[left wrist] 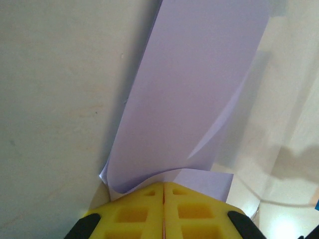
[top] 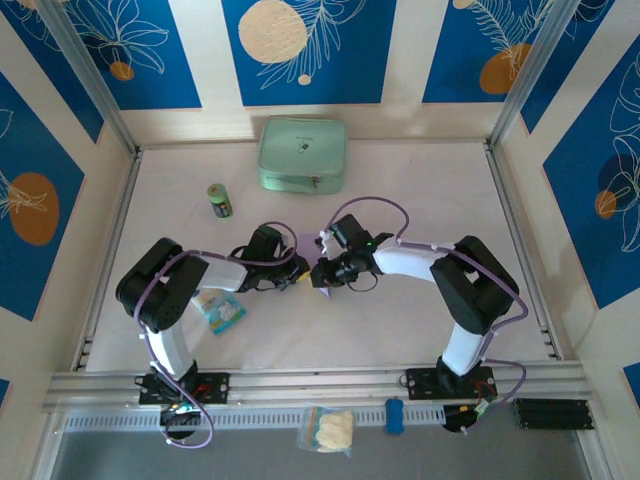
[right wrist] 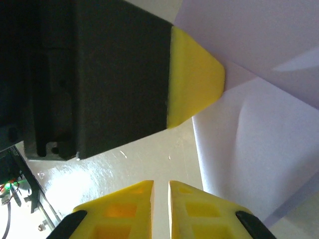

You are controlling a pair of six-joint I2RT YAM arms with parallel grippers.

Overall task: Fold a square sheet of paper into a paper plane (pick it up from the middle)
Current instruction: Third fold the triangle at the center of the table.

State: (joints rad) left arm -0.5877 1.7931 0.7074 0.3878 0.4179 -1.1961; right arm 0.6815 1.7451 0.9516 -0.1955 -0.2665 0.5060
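Here left jaws pinch the sheet, right jaws barely parted beside it

Setting: a robotics lab test cell, not a lived-in room.

Evidence: the left arm and right arm, both black and white, are bolted to a slotted aluminium rail at the near edge of a white table. Purple cables loop along the arms. Aluminium posts rise at the far corners beside printed backdrop panels — blue and cream, leaf and circle motifs — that wall in the table on three sides.

Loose props on the surface: mint-green pouch, small green can, blue-and-white snack packet.
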